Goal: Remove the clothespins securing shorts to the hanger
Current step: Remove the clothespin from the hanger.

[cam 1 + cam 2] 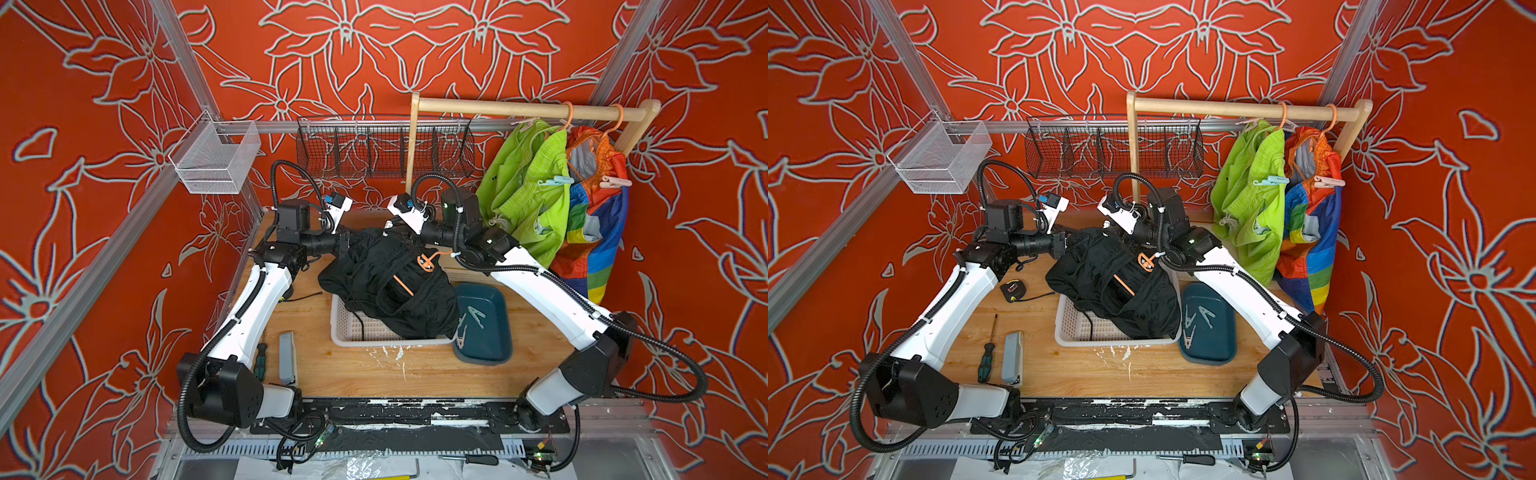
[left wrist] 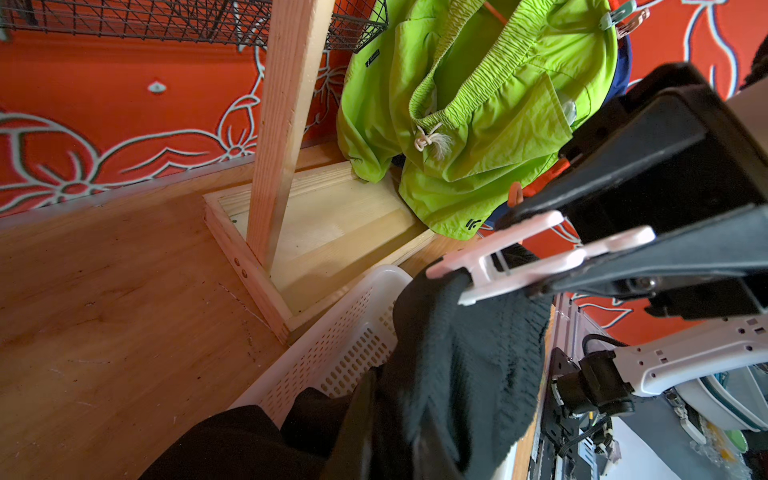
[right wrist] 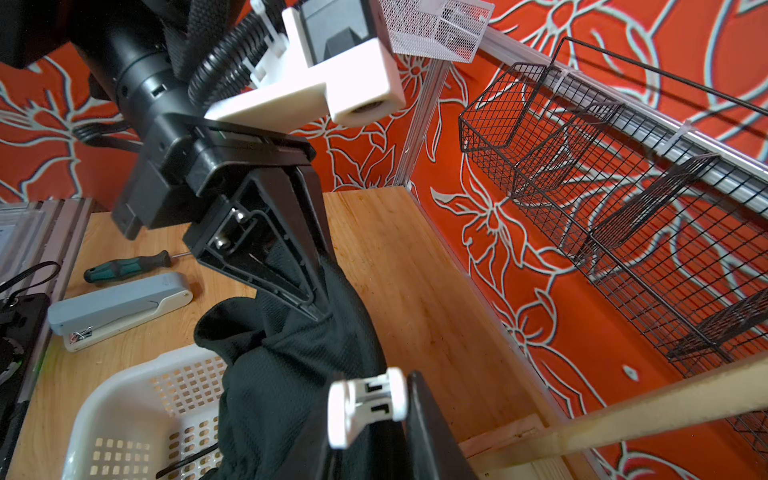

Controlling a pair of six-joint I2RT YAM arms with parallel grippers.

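Note:
The black shorts (image 1: 390,278) hang bunched over the white basket (image 1: 353,332), with an orange hanger (image 1: 426,262) showing among the folds. My left gripper (image 2: 390,415) is shut on their fabric. A pale pink clothespin (image 2: 519,262) is clipped to the waistband, and my right gripper (image 3: 370,419) is shut on its handles. The lime green shorts (image 1: 523,195) and the rainbow shorts (image 1: 594,232) hang from the wooden rail (image 1: 528,109). A blue-mint clothespin (image 1: 555,181) sits on the green pair and a pink clothespin (image 1: 615,182) on the rainbow pair.
A dark blue tray (image 1: 494,349) beside the basket holds several loose clothespins. A stapler (image 1: 286,357), a screwdriver (image 1: 261,361) and a tape measure (image 1: 1013,289) lie on the wooden table at the left. A black wire basket (image 1: 384,147) and a white mesh basket (image 1: 216,160) hang behind.

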